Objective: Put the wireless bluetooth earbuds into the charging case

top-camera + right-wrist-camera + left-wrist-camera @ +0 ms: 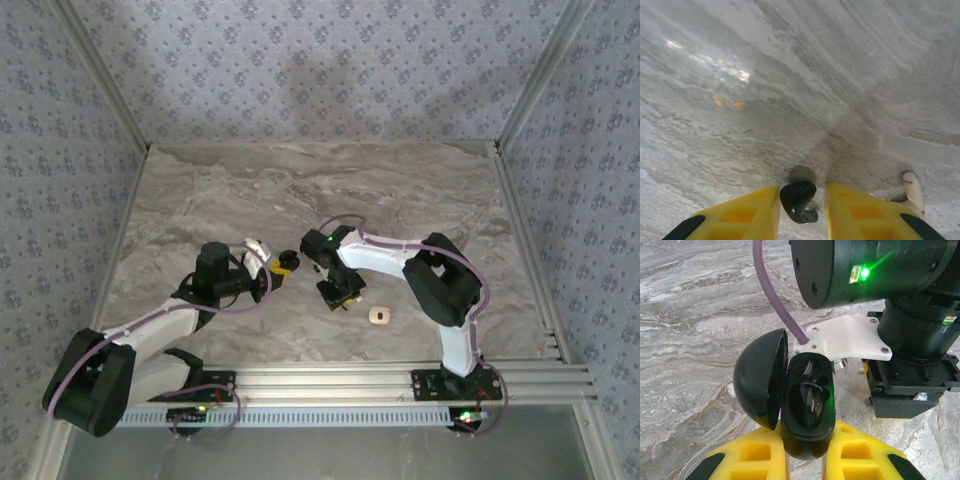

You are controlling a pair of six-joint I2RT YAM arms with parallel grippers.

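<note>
**Open charging case in the left gripper; earbud between the right gripper's fingers**

*Top external view.* Both arms reach inward over the marble-patterned table point(400, 190). The left gripper point(285, 268) and the right gripper point(337, 298) stand near each other at mid-table. The right gripper points down at the surface. A small pale beige piece point(379, 316), rounded-square with dark marks, lies on the table just to the right of the right gripper, apart from both.

*Left wrist view.* The left gripper point(807, 450) is clamped on the charging case point(807, 395), which sits upright between the yellow fingers point(755, 457). The case is glossy black and egg-shaped. Its domed lid point(757, 380) is swung open to the left, exposing a shiny moulded hollow. Whether an earbud sits inside cannot be told. The right arm point(880, 270), with a green light, is close behind the case.

*Right wrist view.* One earbud point(797, 197), a glossy black bud with a short stem hooked at its lower end, lies between the yellow fingers point(750, 212) of the right gripper point(801, 205). The jaws are narrow around it, with a sliver of gap on its right. Whether they pinch it cannot be told. Its shadow falls on the table just behind it. A separate pale, stemmed piece point(912, 190) shows at the lower right.
</note>
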